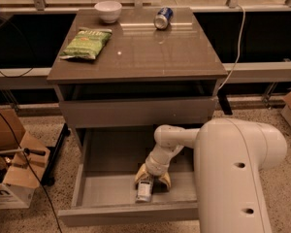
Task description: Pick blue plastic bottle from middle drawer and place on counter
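The blue plastic bottle (144, 192) lies on its side on the floor of the open middle drawer (106, 183), near the front wall. My gripper (153, 180) reaches down into the drawer and sits right over the bottle's far end. Its yellowish fingers (140, 172) are spread open, one on each side of the bottle, not closed on it. My white arm (233, 169) fills the lower right and hides the drawer's right part. The counter (150, 52) is the glossy grey-brown top above.
On the counter are a green snack bag (86, 43), a white bowl (108, 10) and a blue soda can (163, 17) lying at the back. The top drawer front (136, 111) juts out slightly above the open drawer. Cardboard boxes (12, 176) stand on the floor at left.
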Robot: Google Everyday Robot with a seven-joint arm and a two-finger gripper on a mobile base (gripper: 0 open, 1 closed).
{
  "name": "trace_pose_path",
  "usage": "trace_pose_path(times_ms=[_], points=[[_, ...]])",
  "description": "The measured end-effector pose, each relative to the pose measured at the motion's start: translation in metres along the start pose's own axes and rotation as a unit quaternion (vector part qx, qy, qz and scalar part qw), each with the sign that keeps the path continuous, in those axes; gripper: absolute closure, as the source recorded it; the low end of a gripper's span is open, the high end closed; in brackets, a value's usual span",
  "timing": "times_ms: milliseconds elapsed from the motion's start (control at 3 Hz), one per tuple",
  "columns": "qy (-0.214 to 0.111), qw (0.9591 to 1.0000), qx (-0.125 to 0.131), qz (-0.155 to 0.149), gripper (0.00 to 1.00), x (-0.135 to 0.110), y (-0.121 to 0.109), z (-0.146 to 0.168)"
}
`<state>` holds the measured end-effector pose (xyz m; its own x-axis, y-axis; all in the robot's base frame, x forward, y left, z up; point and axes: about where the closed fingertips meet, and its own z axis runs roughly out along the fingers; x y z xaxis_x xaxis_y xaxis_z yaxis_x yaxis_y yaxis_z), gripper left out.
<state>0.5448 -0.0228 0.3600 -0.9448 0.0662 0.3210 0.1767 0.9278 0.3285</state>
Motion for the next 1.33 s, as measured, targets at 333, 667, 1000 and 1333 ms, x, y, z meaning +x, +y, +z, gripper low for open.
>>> trace_pose_path(times_ms=[333, 667, 1000, 1333], points=[[0.0, 1.0, 0.0, 0.0, 0.66, 0.002, 0.002, -0.006], [0.0, 1.0, 0.0, 0.0, 0.89, 0.002, 0.002, -0.007], [-0.03, 0.9993, -0.018, -0.014, 1.0, 0.012, 0.002, -0.038], [-0.105, 0.9834, -0.121, -0.085, 1.0, 0.042, 0.021, -0.123]])
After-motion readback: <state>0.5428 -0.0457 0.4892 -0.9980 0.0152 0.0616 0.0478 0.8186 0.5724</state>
